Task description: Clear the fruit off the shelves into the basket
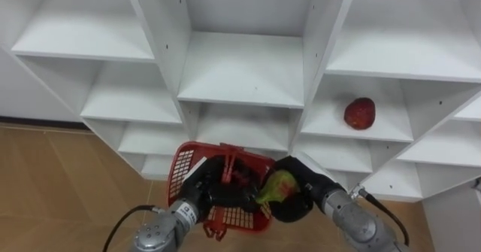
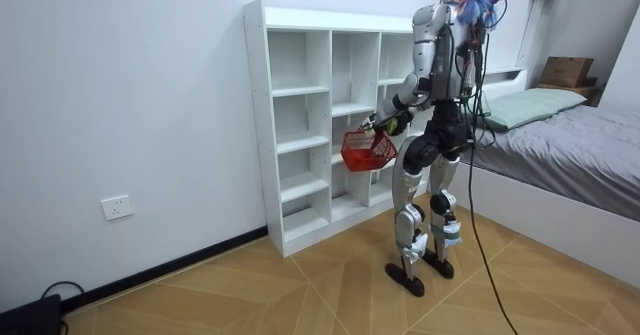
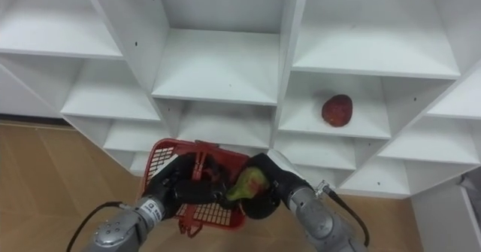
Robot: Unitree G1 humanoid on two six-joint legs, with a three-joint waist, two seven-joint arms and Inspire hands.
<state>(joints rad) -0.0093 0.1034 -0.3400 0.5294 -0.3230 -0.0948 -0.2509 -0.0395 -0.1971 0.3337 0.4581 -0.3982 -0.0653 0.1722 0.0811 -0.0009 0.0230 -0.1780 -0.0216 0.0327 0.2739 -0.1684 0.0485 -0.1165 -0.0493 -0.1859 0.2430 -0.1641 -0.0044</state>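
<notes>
As the robot stands upright on the wooden floor facing the white shelf unit (image 2: 300,125), with a bed (image 2: 570,135) behind it at the room view's right, I can see from across the room how it holds the red basket (image 2: 368,150) out at hip height, close against the shelves. Its own eye views give the grip instead. The left hand (image 1: 213,190) has its fingers curled round the basket's upright handle. The right hand (image 1: 304,199) sits at the basket's 3 o'clock rim, its fingers wrapped round a green-red fruit (image 1: 278,186); whether the fruit is past the rim I cannot tell. At about 2 o'clock from the basket, a red apple (image 1: 360,113) lies alone in a compartment of the right column, well apart from both hands.
</notes>
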